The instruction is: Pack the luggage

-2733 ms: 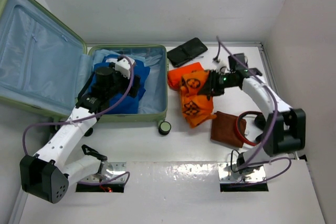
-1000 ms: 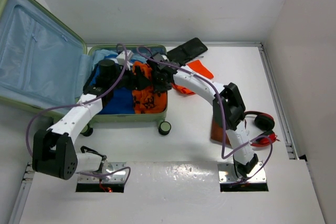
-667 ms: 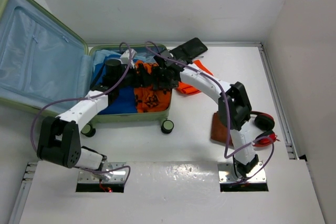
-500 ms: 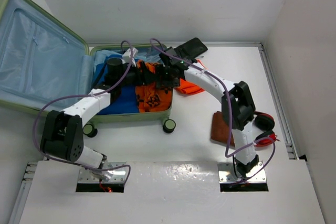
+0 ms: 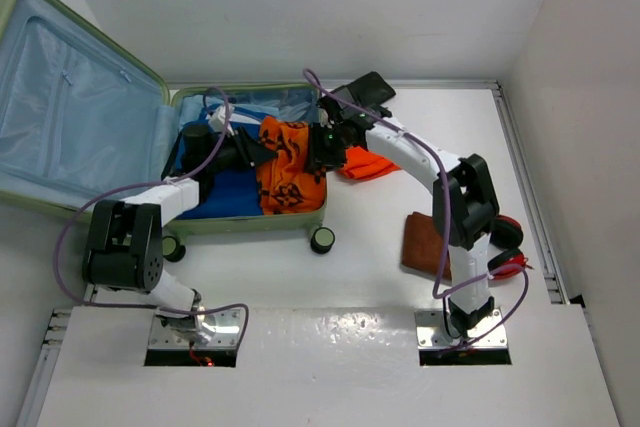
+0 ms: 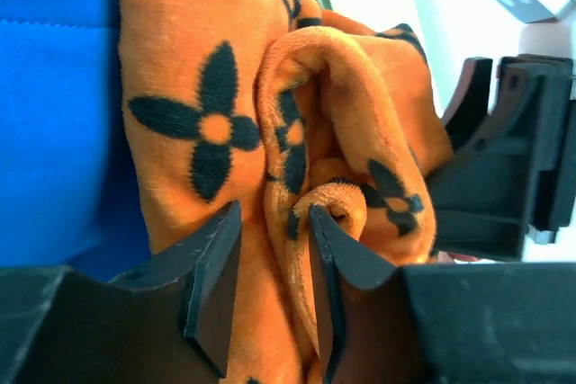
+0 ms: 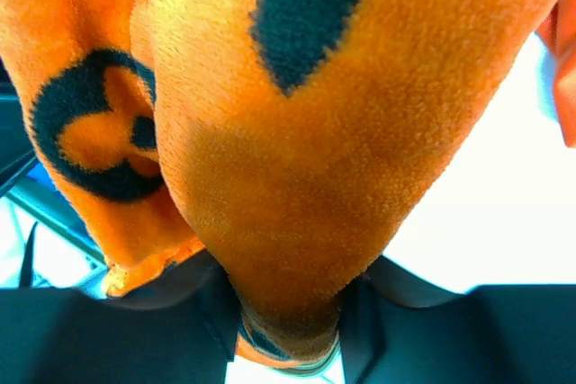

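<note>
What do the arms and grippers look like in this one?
The left arm and right arm have white links, bulky black joints and loose purple cables. The left gripper and right gripper have flat black fingers.

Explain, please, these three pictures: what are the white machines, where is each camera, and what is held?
The white machines are two robot arms, bolted at the near edge of a table. The wide picture comes from a camera above and behind them; each close picture comes from a camera on one wrist. The open luggage holds a blue cloth. A black wallet, a brown pouch and red headphones lie on the table. The right gripper has a fold of the orange cloth between its fingers, and the left gripper is closing on the cloth, which lies partly in the luggage.
</note>
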